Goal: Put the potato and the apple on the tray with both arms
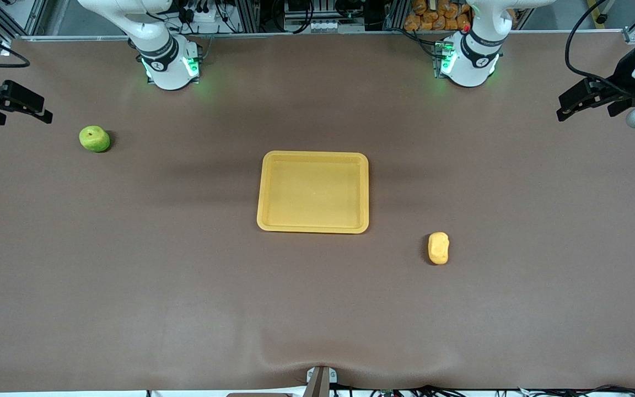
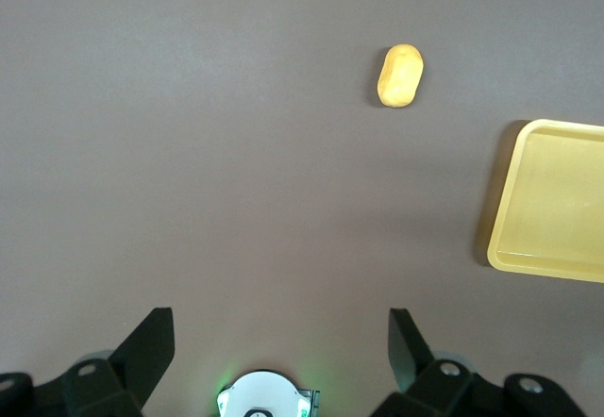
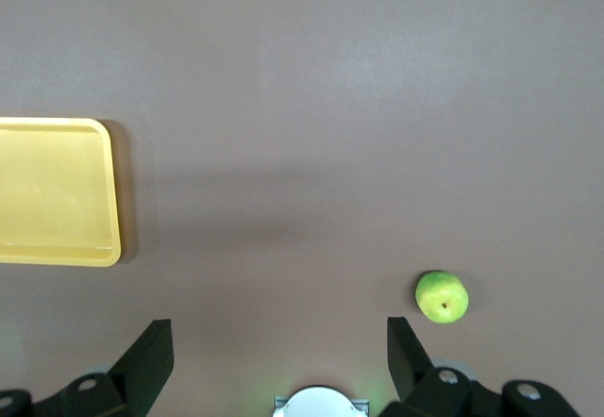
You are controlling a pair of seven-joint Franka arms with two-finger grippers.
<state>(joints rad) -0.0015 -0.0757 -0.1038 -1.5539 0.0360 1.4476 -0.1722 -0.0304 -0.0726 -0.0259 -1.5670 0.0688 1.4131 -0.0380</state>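
Lengthwise, the potato (image 1: 438,248) points toward the robots' bases.

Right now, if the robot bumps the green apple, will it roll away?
Probably yes. The apple looks round and sits loose on the flat table, nothing beside it to stop it. Its skin looks smooth, so it might slip in the right hand, whose open fingers must close evenly.

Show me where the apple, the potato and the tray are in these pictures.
apple (image 1: 95,138): front view, on the middle of its green skin.
potato (image 1: 438,248): front view, on the middle of its lumpy body.
tray (image 1: 313,156): front view, on the raised rim nearest the robots' bases.
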